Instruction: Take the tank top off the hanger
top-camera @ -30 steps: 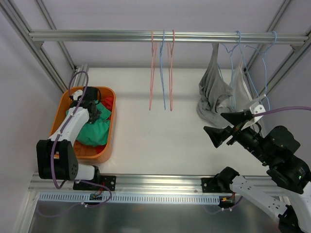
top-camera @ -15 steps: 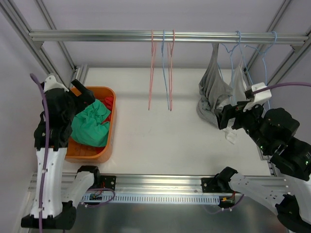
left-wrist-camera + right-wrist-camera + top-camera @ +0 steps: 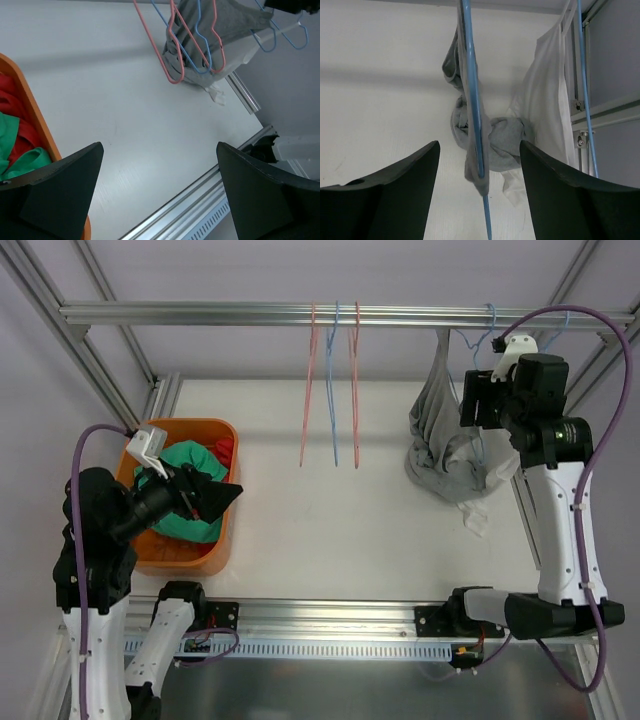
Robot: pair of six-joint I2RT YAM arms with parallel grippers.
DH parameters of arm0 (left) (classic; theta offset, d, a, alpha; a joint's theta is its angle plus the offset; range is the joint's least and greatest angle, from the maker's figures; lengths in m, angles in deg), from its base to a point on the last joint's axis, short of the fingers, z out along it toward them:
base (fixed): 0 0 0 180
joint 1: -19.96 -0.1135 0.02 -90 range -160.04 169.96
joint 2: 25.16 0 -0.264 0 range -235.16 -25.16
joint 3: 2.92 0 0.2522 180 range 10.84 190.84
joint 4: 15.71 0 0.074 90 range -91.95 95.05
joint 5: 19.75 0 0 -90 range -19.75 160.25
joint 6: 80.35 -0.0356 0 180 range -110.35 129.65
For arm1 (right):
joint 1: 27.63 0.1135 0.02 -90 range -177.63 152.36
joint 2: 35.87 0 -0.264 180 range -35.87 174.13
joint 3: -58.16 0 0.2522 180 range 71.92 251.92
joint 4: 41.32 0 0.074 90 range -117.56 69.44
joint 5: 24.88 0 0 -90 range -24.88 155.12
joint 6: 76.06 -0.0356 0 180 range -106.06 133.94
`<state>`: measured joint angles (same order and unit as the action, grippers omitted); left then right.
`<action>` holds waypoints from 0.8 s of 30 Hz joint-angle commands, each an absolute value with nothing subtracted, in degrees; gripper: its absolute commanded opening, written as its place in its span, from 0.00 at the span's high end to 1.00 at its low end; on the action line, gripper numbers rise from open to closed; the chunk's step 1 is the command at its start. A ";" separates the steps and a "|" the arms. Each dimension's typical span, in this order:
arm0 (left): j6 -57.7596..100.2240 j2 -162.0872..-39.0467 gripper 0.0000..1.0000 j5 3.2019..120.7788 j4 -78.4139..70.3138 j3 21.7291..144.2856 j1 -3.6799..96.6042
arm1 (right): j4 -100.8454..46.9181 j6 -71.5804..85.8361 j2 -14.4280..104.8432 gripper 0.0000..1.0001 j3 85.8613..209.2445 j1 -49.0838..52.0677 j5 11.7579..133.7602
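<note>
Left claw, right claw: both agape, aloft.

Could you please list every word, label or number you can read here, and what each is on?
There is no readable text.
The orange basket, the grey tank top, the empty hangers and the top bar show no print.
The small board on the front rail may carry markings, but it is too small to read.

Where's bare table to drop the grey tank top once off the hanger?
Bare patch: the white tabletop between the orange plastic basket and the grey tank top, from under the empty red and blue wire hangers to the near aluminium rail. Crowded: far right, around the tank top and white cloth.
</note>
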<state>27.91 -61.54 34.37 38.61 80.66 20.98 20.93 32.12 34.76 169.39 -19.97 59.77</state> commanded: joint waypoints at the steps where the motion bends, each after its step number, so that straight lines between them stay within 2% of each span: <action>1: 25.12 -58.39 0.01 27.63 39.27 79.40 20.67 | 16.83 32.49 36.63 0.32 174.12 -23.76 71.35; 3: 25.30 -58.03 0.01 26.49 39.27 78.96 20.67 | 16.74 32.57 39.18 0.43 174.92 -25.26 73.11; 10: 24.16 -58.47 0.01 25.69 39.54 76.58 20.67 | 16.39 32.31 41.21 0.60 175.37 -25.70 76.10; 14: 24.15 -59.52 0.01 26.04 39.54 75.18 20.67 | 15.95 32.22 41.21 0.76 175.28 -25.79 76.63; 16: 24.24 -59.88 0.01 26.04 39.54 75.17 20.67 | 15.68 32.14 41.38 0.81 175.19 -25.79 76.28; 17: 24.24 -59.96 0.01 26.04 39.54 75.17 20.67 | 15.60 31.96 41.38 0.88 175.10 -25.79 76.37; 19: 24.42 -60.14 0.01 25.96 39.54 75.61 20.67 | 15.24 31.52 41.30 0.97 175.19 -25.70 77.50; 20: 24.51 -60.23 0.01 25.87 39.54 75.96 20.67 | 15.07 31.26 41.29 1.00 175.19 -25.61 78.12; 24: 25.56 -61.28 0.01 24.99 39.54 77.28 20.75 | 14.63 30.20 41.21 1.00 176.33 -24.91 79.62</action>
<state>25.42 -60.23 27.18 40.45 75.31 21.00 18.05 31.29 41.56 172.95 -25.33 76.98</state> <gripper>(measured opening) 0.986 0.035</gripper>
